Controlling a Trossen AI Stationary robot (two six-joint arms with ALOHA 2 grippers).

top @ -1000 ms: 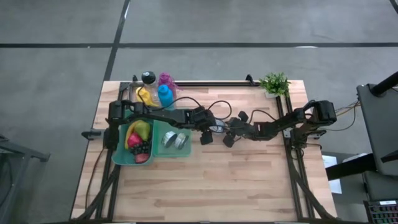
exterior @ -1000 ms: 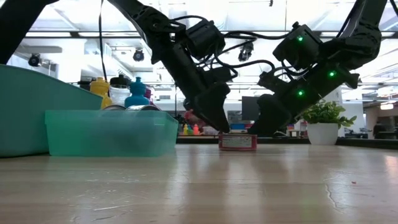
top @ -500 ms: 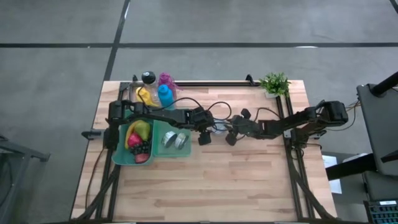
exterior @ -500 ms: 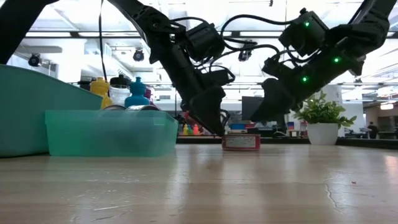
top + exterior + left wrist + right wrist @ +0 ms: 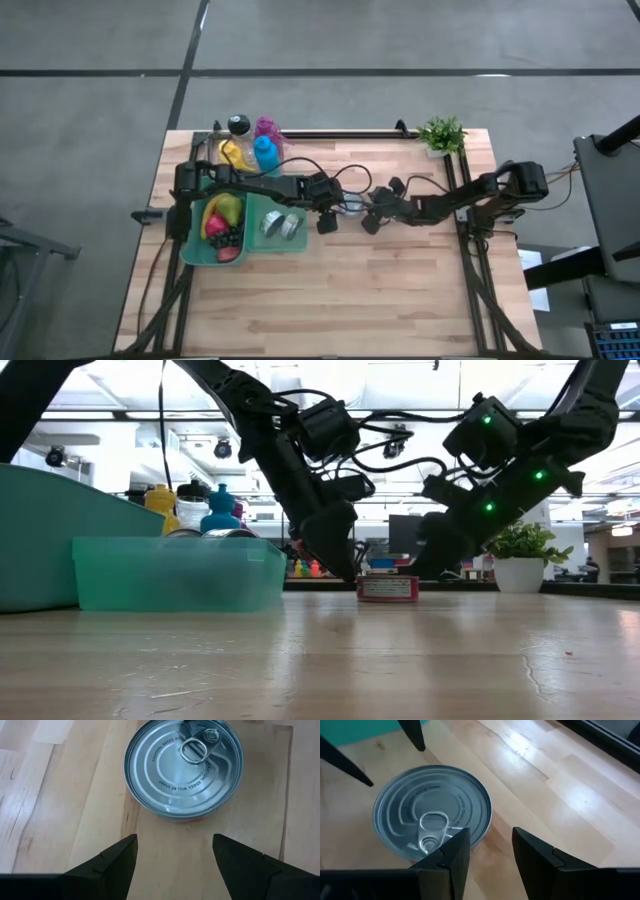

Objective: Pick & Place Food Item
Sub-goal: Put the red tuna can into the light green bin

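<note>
a flat round silver tin with a ring-pull lid (image 5: 183, 767) sits upright on the light wooden table (image 5: 380, 290), between both grippers. the left gripper (image 5: 175, 851) hangs just beside it, fingers spread, holding nothing. the right gripper (image 5: 490, 851), partly open, grips nothing.

- We cannot read the label on the can (image 5: 387, 588) in the low view; it is too small.
- From above, cables cover part of the can.
- The bin (image 5: 262, 243) wall hides its contents in the low view.
- The bottles (image 5: 252, 150) overlap, but we can count four.
</note>
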